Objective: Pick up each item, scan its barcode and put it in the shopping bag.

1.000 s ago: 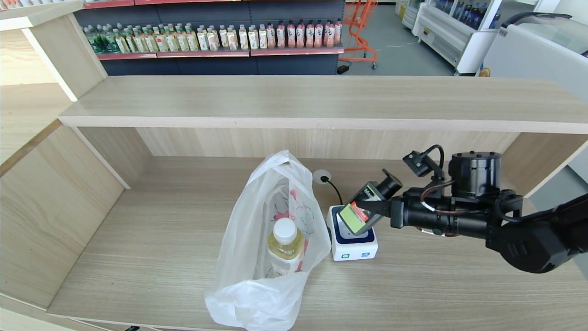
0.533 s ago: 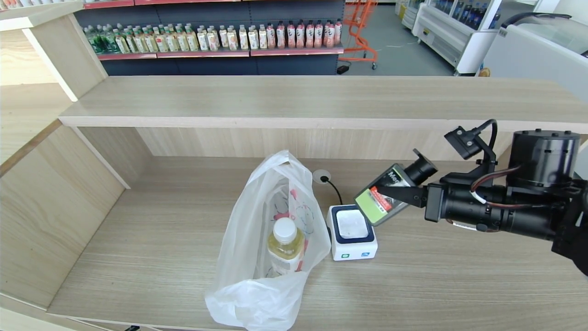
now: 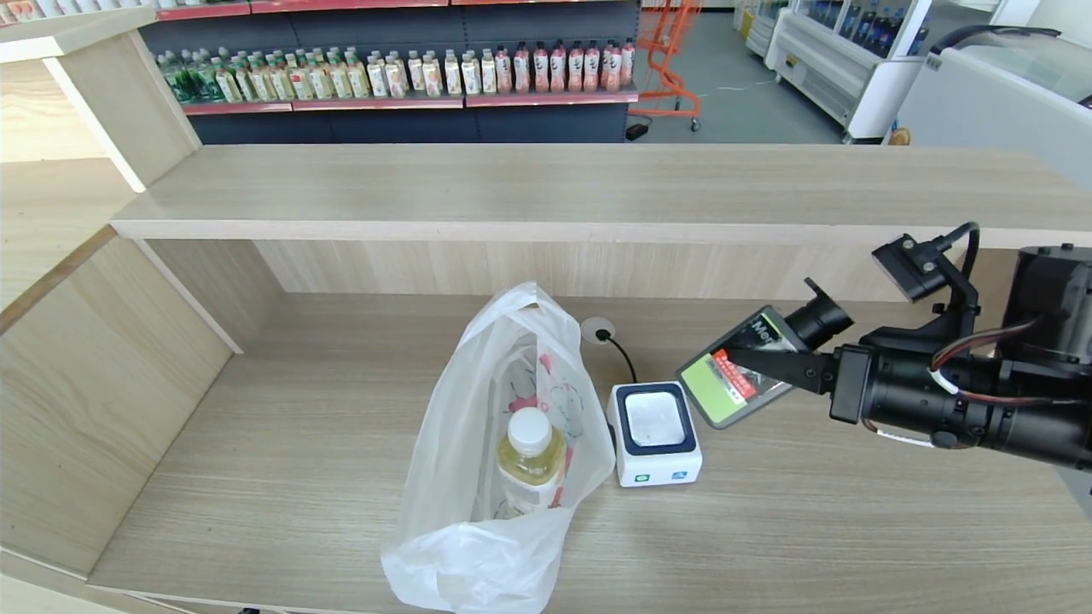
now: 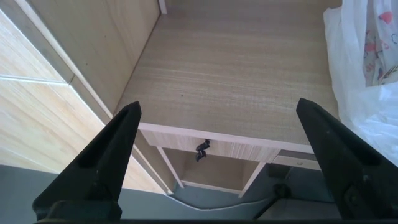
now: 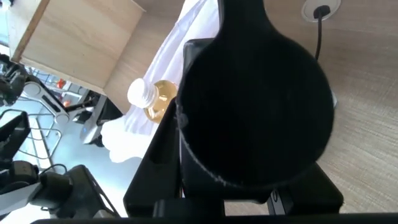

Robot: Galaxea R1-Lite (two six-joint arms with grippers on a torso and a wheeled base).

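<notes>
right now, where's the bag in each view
Head: bag in the middle of the counter, just left of the scanner.
Left wrist: bag at the counter's front edge.
Right wrist: bag around the yellow bottle, past the held green bottle.
Shared landmark: the wooden counter under the bag.

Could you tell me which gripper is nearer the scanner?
Right. The right gripper holds a bottle just right of the scanner; the left gripper hovers at the counter's edge, beyond the bag.
</notes>
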